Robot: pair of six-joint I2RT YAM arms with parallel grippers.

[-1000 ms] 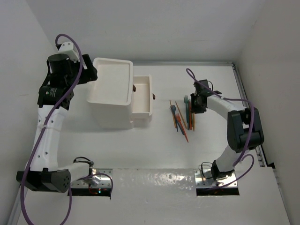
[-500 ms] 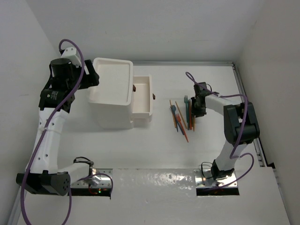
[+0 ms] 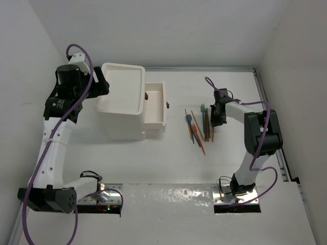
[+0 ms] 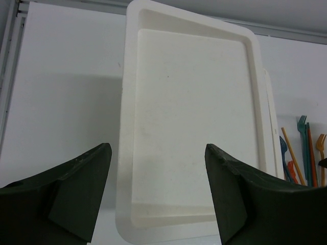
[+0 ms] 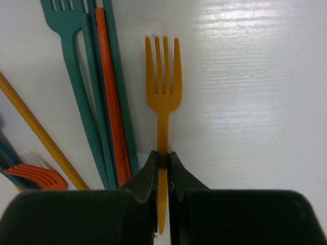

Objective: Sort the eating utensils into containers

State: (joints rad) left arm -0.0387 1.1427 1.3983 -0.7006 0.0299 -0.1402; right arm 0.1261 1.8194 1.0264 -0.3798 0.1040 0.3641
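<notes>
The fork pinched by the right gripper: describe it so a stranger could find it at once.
Right of the white drawer unit, a row of coloured utensils lies on the table. At its right edge sits a yellow-orange fork, handle pinched by the right gripper. Beside it lie teal and orange sticks and a teal fork; it is the only yellow-orange fork.
</notes>
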